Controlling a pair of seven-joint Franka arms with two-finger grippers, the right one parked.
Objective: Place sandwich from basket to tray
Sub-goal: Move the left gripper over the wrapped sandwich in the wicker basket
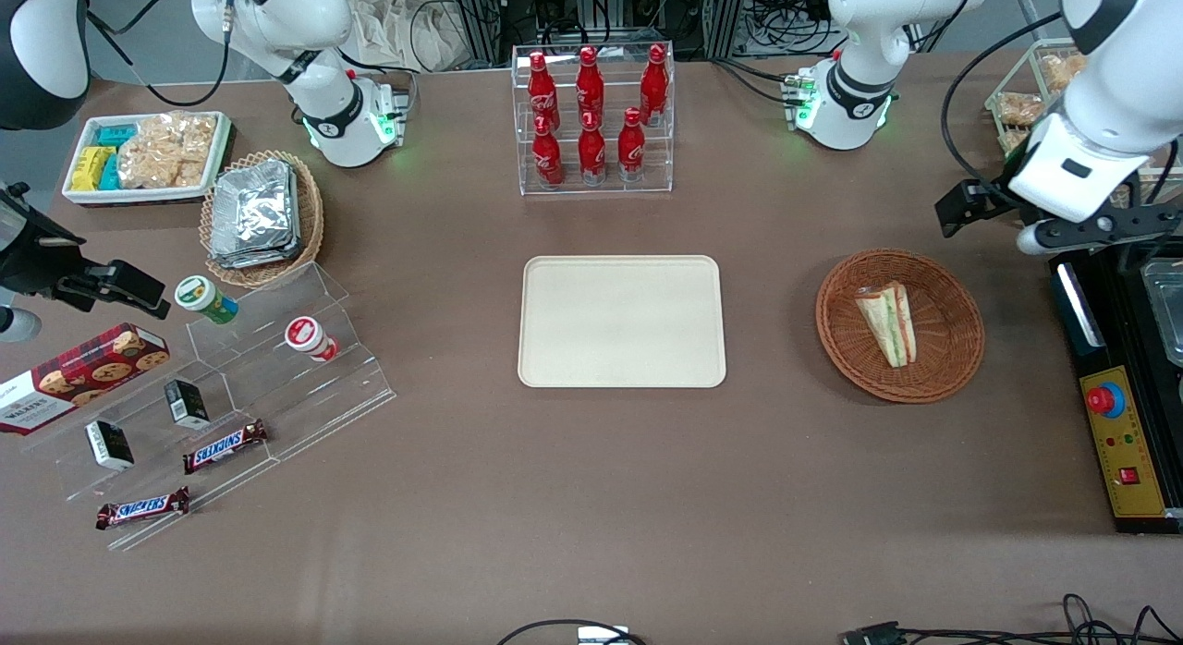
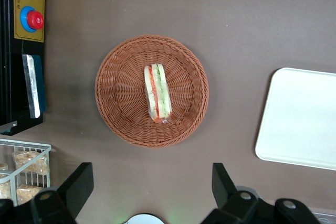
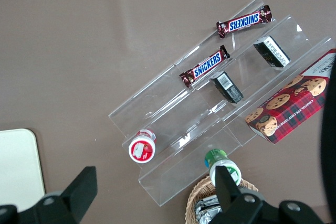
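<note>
From the front, the sandwich [image 1: 888, 323] lies in the basket [image 1: 952, 368], well apart from the tray [image 1: 621, 368]; the gripper [image 1: 1100, 231] hangs above, nearer the working arm's end. At the wrist, its fingers [image 2: 79, 184] are spread wide; bread looks soft and light, so pinch the flat faces gently

"SNICKERS" on two chocolate bars [image 1: 225, 445]
</note>
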